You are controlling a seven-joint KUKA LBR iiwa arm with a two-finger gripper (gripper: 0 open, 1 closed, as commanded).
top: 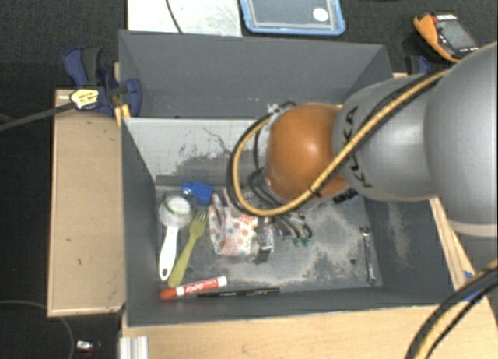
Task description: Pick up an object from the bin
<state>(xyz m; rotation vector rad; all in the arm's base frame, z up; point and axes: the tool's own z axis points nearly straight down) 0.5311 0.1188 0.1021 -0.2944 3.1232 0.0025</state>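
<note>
Nearest, by the front wall of the bin [257,315], lies a red marker [194,286] with a white label. Just to the right of it is a thin black pen [247,293], also lying flat. A bit further in, on the left, is a white spoon [169,241] with its round bowl pointing to the back. A yellow-green fork [187,247] lies next to the spoon and leans across toward it. In the middle of the floor sits a small white bundle [232,233] with red and blue spots on it. It looks soft and crumpled. The gripper [264,248] is down at the right edge of this bundle, just beside it or touching it. It cannot be told whether the gripper is open or closed, or whether it has hold of the bundle. To the right of the gripper are some small green bits [300,235], too small to name. Far on the right, well apart from the rest, lies 1 thin metal rod [367,258]. Behind the spoon is a small blue thing [198,191]. Above all this hangs the orange cover [299,151] of the wrist, with black cables [241,170] looping round it, and the big grey arm [420,139] comes in from the right.
</note>
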